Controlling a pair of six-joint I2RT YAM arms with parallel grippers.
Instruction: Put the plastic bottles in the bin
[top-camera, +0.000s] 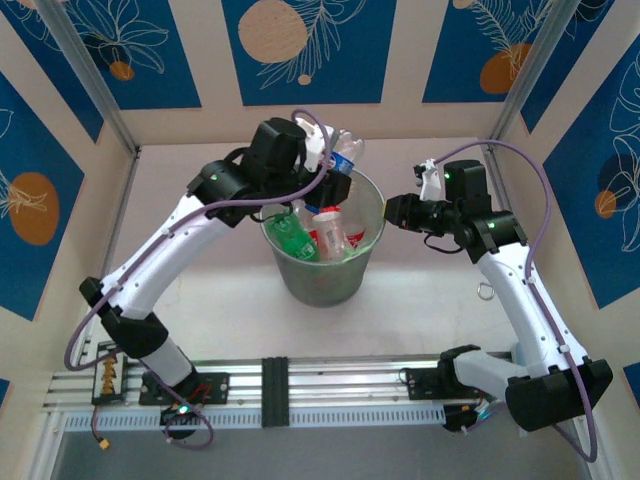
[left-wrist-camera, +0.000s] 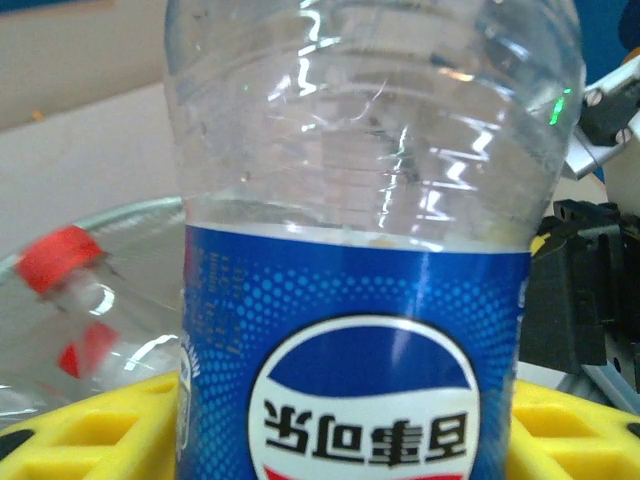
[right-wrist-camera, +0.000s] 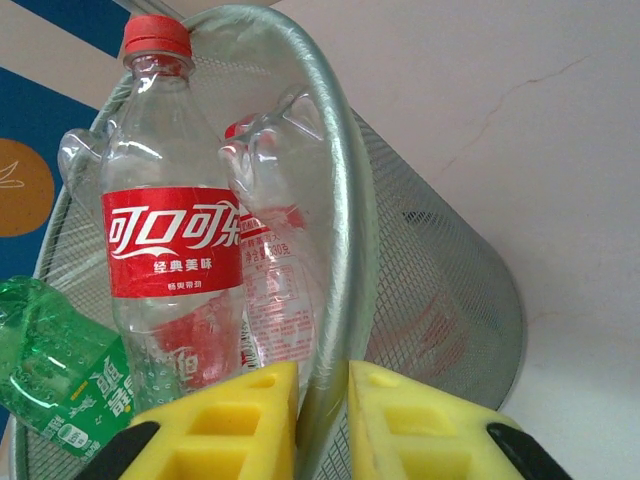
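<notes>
Pepsi bottle (left-wrist-camera: 370, 250): grasped by the left pincer (left-wrist-camera: 345, 440), held above the bin's far rim.
Right pincer (right-wrist-camera: 322, 400): clenched on the bin (right-wrist-camera: 345, 200) rim.
Bin: mid-desk (top-camera: 200, 300); Coca-Cola bottle (right-wrist-camera: 170, 230) and green-labelled bottle (right-wrist-camera: 60, 360) contained.

The bin (top-camera: 325, 270) is standing mid-desk, and bottles are crowding its mouth. A red-labelled bottle (right-wrist-camera: 170, 240), a second clear bottle (right-wrist-camera: 275, 280) and a green bottle (top-camera: 293, 238) are leaning inside and taking up the left and middle, while bare mesh is showing along the right inner wall. The left end effector (top-camera: 330, 165) is hanging over the far rim, clamping a blue-labelled bottle (left-wrist-camera: 370, 300) and blocking entry from that side. The right end effector (top-camera: 392, 212) is pinching the right rim, closing off that edge. The left arm (top-camera: 170, 250) is stretching across the desk (top-camera: 420, 310) on the bin's left. Bare desk is lying open in front of the bin and beyond it on the far side.
</notes>
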